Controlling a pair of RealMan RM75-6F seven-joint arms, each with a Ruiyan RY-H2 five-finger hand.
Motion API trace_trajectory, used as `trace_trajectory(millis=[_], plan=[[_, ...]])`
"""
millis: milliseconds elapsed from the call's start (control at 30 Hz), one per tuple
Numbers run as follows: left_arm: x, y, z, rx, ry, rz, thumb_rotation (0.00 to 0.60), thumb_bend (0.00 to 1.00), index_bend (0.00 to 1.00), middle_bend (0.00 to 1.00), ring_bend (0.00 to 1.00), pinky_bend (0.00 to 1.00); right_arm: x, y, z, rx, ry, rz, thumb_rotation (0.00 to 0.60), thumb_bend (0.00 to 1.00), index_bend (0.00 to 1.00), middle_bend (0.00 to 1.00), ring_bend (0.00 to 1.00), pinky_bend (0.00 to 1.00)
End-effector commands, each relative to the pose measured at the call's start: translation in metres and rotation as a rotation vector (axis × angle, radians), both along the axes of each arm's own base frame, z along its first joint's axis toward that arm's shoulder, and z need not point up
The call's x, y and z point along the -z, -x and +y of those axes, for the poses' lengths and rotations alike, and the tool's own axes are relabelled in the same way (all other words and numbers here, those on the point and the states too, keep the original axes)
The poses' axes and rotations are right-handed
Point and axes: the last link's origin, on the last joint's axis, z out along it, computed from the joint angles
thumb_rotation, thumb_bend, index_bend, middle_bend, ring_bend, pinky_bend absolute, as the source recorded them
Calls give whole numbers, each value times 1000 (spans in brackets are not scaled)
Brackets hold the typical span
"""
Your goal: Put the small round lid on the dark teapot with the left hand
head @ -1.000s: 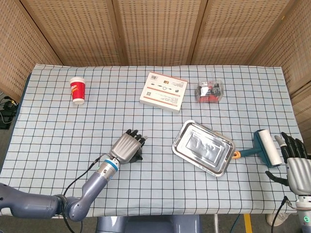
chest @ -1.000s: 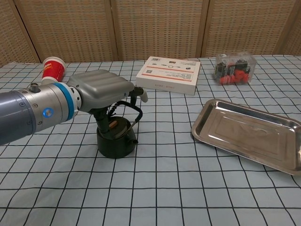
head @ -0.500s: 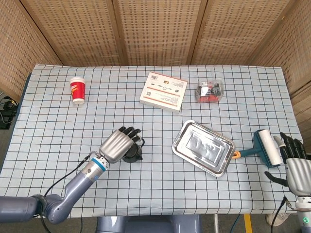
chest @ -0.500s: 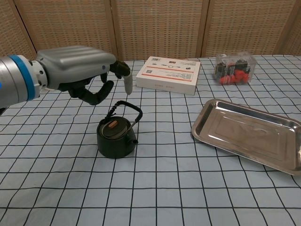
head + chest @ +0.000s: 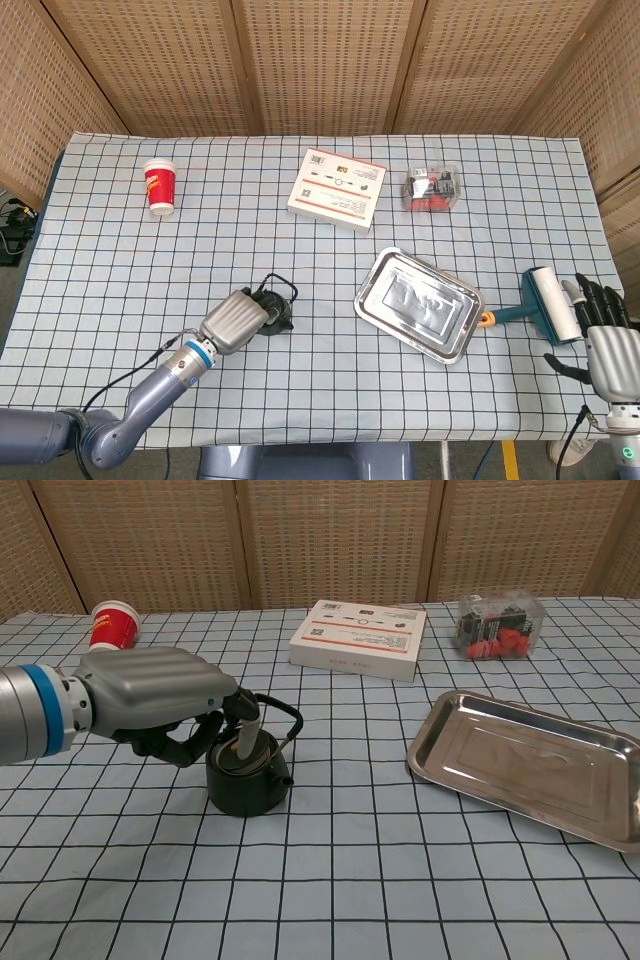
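Woven cane screens stood behind a table [image 5: 100, 300] covered in a pale blue checked cloth. We saw the dark teapot [image 5: 248, 778] near the front left of the table, its wire handle [image 5: 281, 712] raised. The small round lid [image 5: 241, 752] sat on the pot's opening, its brown knob showing. Our left hand [image 5: 160, 697] hung just left of the pot and partly above it, fingers [image 5: 246, 714] curled down loosely over the lid side, holding nothing that we could make out; we could not tell whether a fingertip touched the lid.

Our right hand [image 5: 610, 340] rested at the near right edge, fingers spread and empty, just beside a lint roller [image 5: 545, 307] with a teal handle. A steel tray [image 5: 419, 304] lay between the pot and the roller. Farther back stood a red paper cup [image 5: 160, 186] at the left, a flat white box [image 5: 338, 188] in the middle, and a clear tub of red items [image 5: 433, 188] to its right.
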Motion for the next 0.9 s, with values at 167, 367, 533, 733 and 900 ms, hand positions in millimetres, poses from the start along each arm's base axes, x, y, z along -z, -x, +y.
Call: trace_trajectory(millis=[167,367,533,733,900], plan=[[12,2,6,-3,-29,29,600,1000,408,246,256,351,0,0,0,1,-1,-2,600,0,0,0,0,0],[18,-2,10,18,-58,12,600,1000,408,246,255,351,0,1,0,2,0,-4,600,0,0,0,0,0],[25,-3,10,28,-65,19,600,1000,406,246,255,351,-1,1,-1,5,1,-6,600,0,0,0,0,0],[29,-2,7,21,-56,27,600,1000,406,246,255,351,-2,1,0,4,2,-7,600,0,0,0,0,0],[26,-2,8,24,-65,24,600,1000,405,246,255,351,-2,1,0,3,2,-7,600,0,0,0,0,0]])
